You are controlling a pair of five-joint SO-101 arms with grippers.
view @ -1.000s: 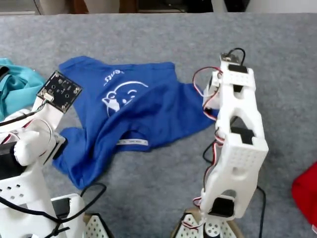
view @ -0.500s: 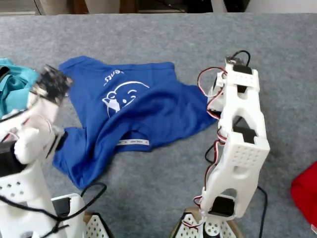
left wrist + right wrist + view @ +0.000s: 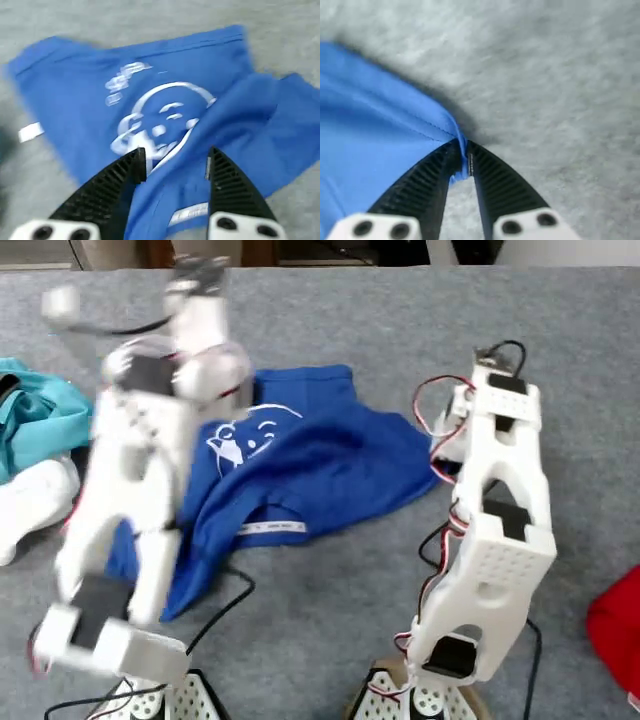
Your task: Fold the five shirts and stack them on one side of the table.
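A blue shirt (image 3: 330, 460) with a white print lies crumpled on the grey table, collar label toward the front. My left arm (image 3: 150, 440) stretches across its left part toward the table's far side. In the left wrist view the left gripper (image 3: 176, 152) hangs open above the shirt's white print (image 3: 160, 115), holding nothing. My right arm (image 3: 495, 490) stands at the shirt's right edge. The right gripper (image 3: 464, 150) is shut on the hem of the blue shirt (image 3: 375, 115), low over the table.
A teal shirt (image 3: 35, 415) and a white garment (image 3: 30, 505) lie at the left edge. A red cloth (image 3: 615, 625) shows at the right edge. Bare grey table (image 3: 400, 330) runs along the far side and between the arms' bases.
My left arm has swung up from the front left and out over the blue shirt. The right arm has shifted slightly right, drawing the shirt's edge with it.
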